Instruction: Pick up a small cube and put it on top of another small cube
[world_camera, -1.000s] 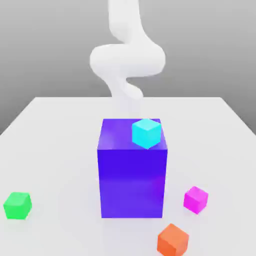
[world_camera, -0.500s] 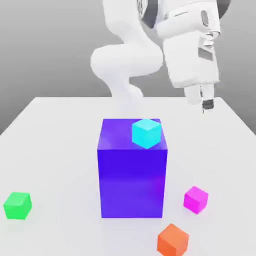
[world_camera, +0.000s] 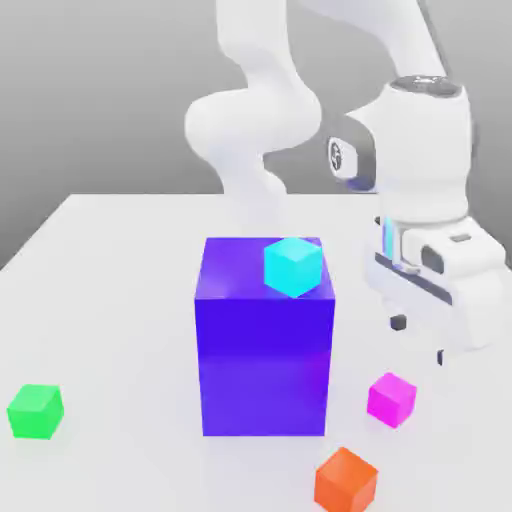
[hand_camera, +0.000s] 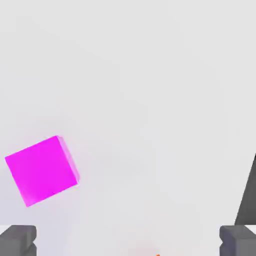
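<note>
- Magenta is what I'm hunting: the small cube (world_camera: 391, 399) sits on the white table (world_camera: 110, 300), below my gripper (world_camera: 420, 340) and slightly off its centreline, not yet between the fingers.
- My gripper hangs above that cube with its jaws spread wide and nothing in them; in the hand view the two fingertips (hand_camera: 18, 239) stand far apart, and the magenta cube (hand_camera: 42, 170) lies off toward one of them, not midway.
- Green, the other small cube (world_camera: 35, 411) rests on the table well away from the gripper, on the far side of the big blue-purple block (world_camera: 265, 345).
- A cyan cube (world_camera: 293, 266) sits on top of that block, beside the gripper at roughly hand level; an orange cube (world_camera: 346, 480) lies on the table near the magenta one, below the gripper and nearer the exterior camera.
- I judge the step in hand to be the approach for the pick: hand over the target, no contact made.
- Next I need to shift sideways until the magenta cube is centred between the fingers, square the jaws to its tilted faces, then descend straight and close.
- Care is called for near the orange cube, which could get nudged on the way down, and later the carry must go over or around the tall block to reach the green cube.
</note>
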